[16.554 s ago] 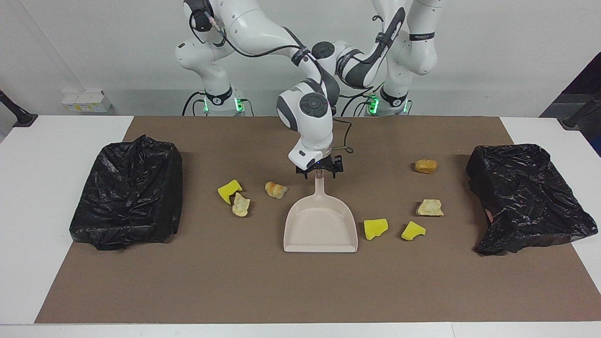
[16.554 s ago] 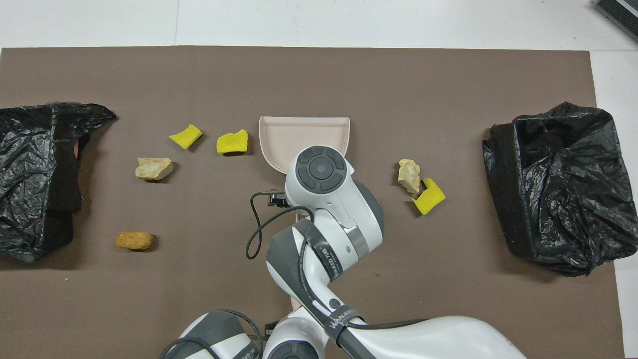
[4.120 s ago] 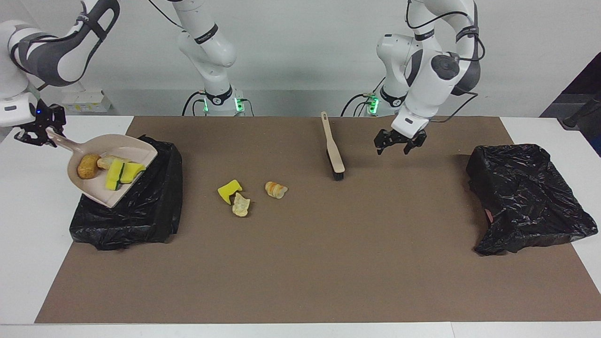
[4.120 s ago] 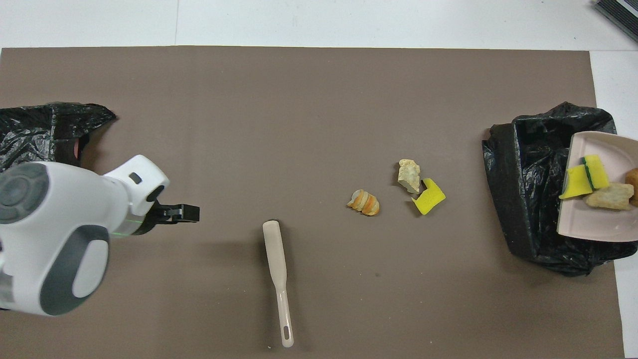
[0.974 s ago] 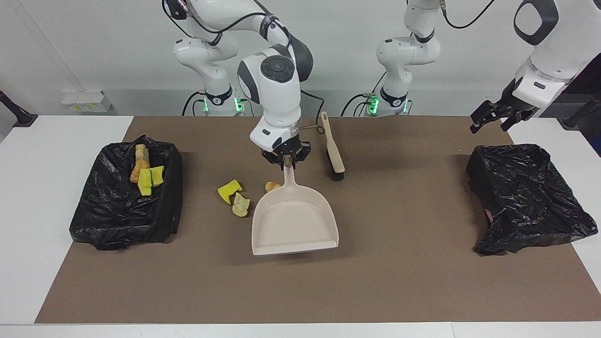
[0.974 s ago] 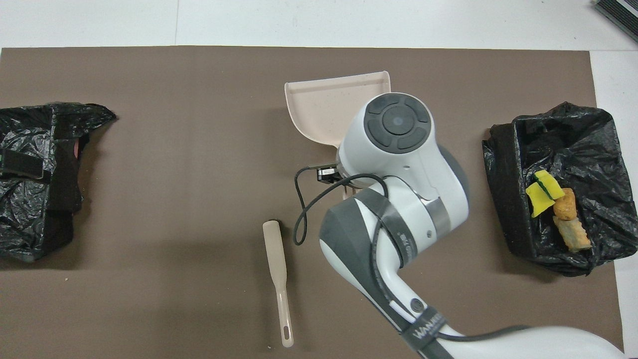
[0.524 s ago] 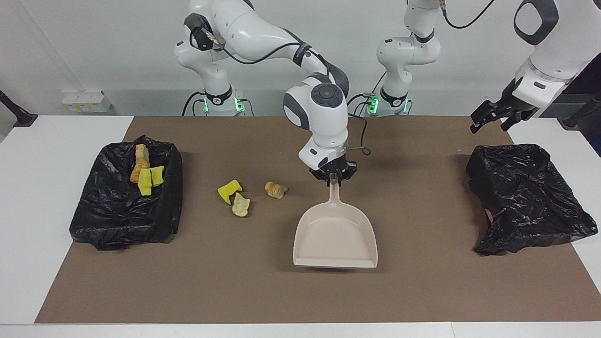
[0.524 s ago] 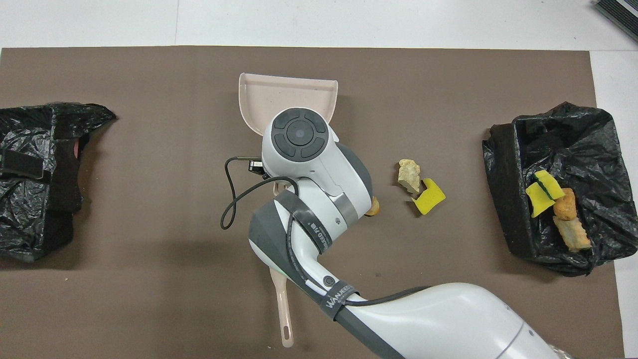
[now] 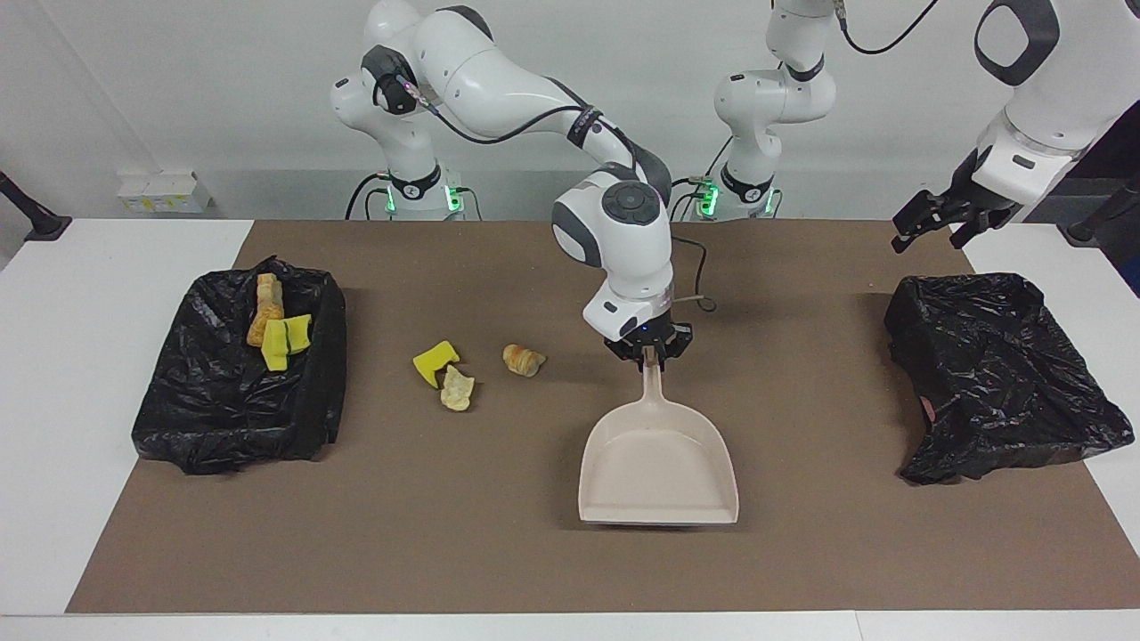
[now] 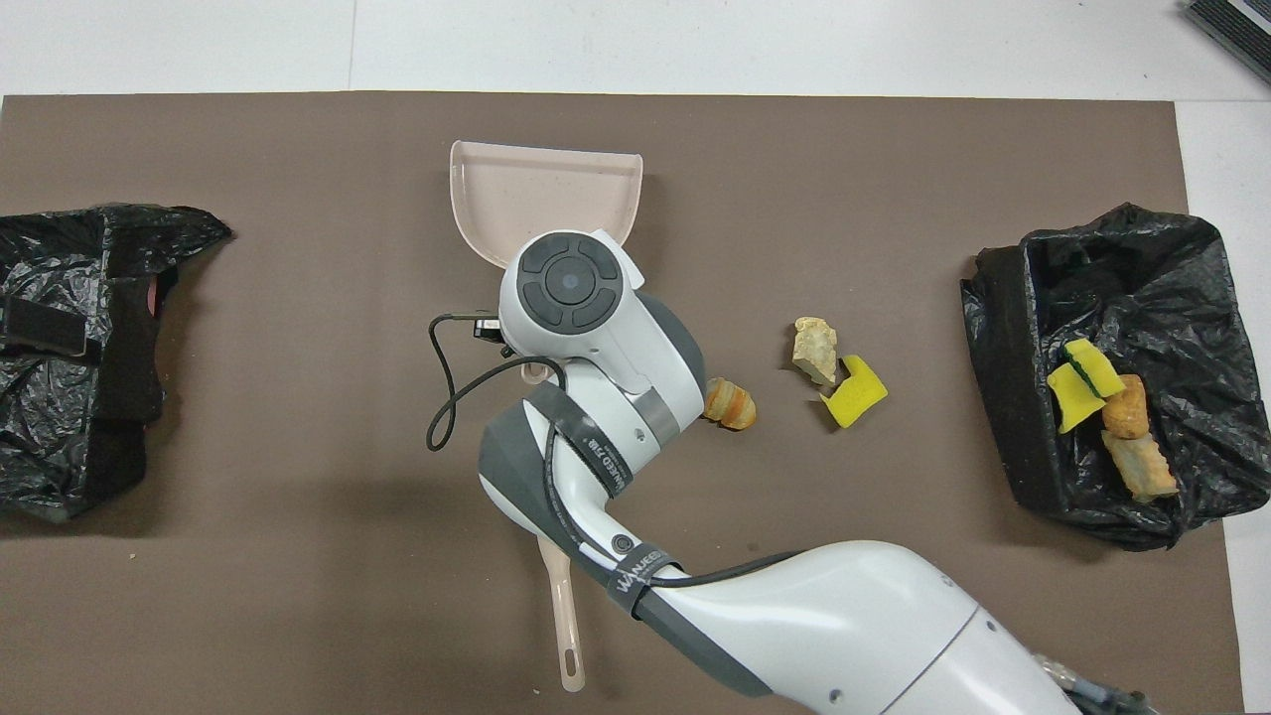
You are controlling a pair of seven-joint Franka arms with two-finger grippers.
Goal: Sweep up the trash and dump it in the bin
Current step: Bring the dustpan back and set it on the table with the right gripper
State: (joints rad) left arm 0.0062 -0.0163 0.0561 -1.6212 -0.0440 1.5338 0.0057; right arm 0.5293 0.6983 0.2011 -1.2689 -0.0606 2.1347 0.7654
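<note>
My right gripper (image 9: 648, 349) is shut on the handle of the beige dustpan (image 9: 659, 463), which is empty and has its lip a little above the brown mat. Three pieces of trash lie on the mat toward the right arm's end from the pan: a yellow wedge (image 9: 435, 361), a tan lump (image 9: 457, 389) and a bread roll (image 9: 523, 359). In the overhead view the roll (image 10: 732, 404) shows beside my right wrist. The black-lined bin (image 9: 223, 401) at the right arm's end holds several more pieces (image 9: 274, 329). My left gripper (image 9: 944, 218) hangs open and waits above the other bin (image 9: 997, 374).
The brush lies on the mat near the robots; only its handle (image 10: 566, 626) shows past my right arm in the overhead view. The brown mat (image 9: 445, 534) covers most of the white table.
My right gripper has carried the empty dustpan away from the three loose pieces, toward the left arm's end and farther from the robots. The left arm has moved up and across, and its gripper has opened.
</note>
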